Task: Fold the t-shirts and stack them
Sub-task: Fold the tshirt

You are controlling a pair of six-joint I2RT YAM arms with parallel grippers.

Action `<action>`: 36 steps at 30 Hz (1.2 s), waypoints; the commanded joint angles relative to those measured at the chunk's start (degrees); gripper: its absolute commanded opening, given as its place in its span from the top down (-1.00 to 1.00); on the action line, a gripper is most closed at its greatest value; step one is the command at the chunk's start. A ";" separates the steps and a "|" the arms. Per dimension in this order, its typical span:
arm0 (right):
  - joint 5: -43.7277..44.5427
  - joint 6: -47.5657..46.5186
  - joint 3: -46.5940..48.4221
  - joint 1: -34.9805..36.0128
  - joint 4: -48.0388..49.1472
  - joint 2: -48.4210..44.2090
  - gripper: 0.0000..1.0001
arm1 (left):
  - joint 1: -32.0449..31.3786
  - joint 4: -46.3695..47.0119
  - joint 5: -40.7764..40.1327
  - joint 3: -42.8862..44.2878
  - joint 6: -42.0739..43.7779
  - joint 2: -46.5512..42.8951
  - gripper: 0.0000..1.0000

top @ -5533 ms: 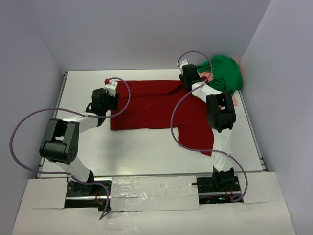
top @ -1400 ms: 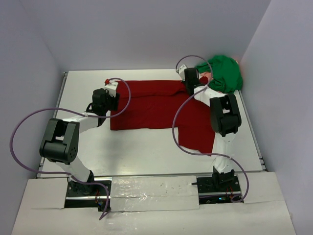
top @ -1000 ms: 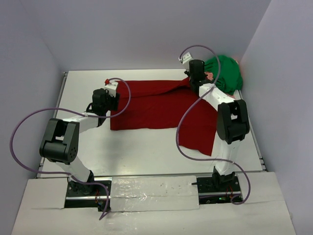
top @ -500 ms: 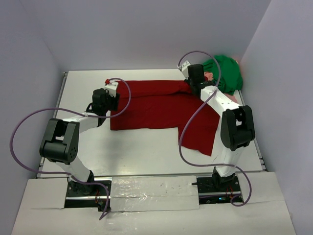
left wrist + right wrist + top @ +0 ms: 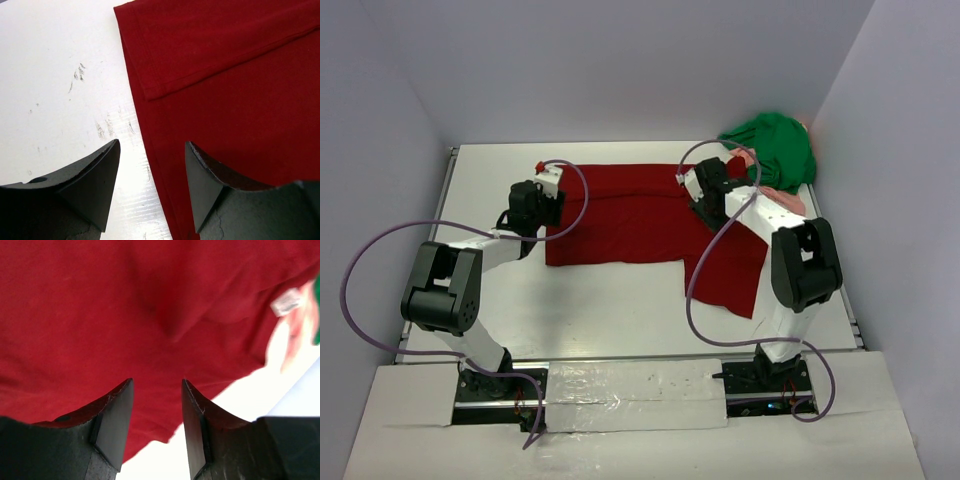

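The dark red t-shirt (image 5: 630, 215) lies spread flat across the middle of the table. The green t-shirt (image 5: 775, 145) is bunched in the back right corner. The salmon-pink cloth (image 5: 778, 197) lies just in front of it. My left gripper (image 5: 552, 207) is open at the red shirt's left edge. In the left wrist view its jaws (image 5: 152, 144) straddle the hem of the red shirt (image 5: 225, 75). My right gripper (image 5: 708, 205) is open and empty over the red shirt's back right part. In the right wrist view (image 5: 157, 381) the red cloth (image 5: 100, 300) lies below.
The table (image 5: 610, 310) is white, with walls on three sides. A white label (image 5: 286, 302) shows on the red shirt's edge, with pink (image 5: 295, 335) beside it. Purple cables loop over both arms. The red shirt's front right part hangs toward the right arm's base.
My right gripper swung from the back corner beside the green shirt toward the front, over the red shirt. The left arm has not moved.
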 commanded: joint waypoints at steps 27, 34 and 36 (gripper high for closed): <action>-15.99 6.61 -14.94 0.02 -1.80 -30.94 -0.02 | 3.21 -46.08 17.85 2.61 6.76 -25.03 -0.28; -8.77 11.53 -20.38 -2.44 1.27 -36.05 -0.03 | 9.62 -54.89 23.56 -0.55 11.33 -26.44 -0.29; -7.90 12.40 -21.53 -3.76 2.33 -36.66 -0.03 | 10.68 -55.59 24.62 -1.87 12.30 -26.01 -0.29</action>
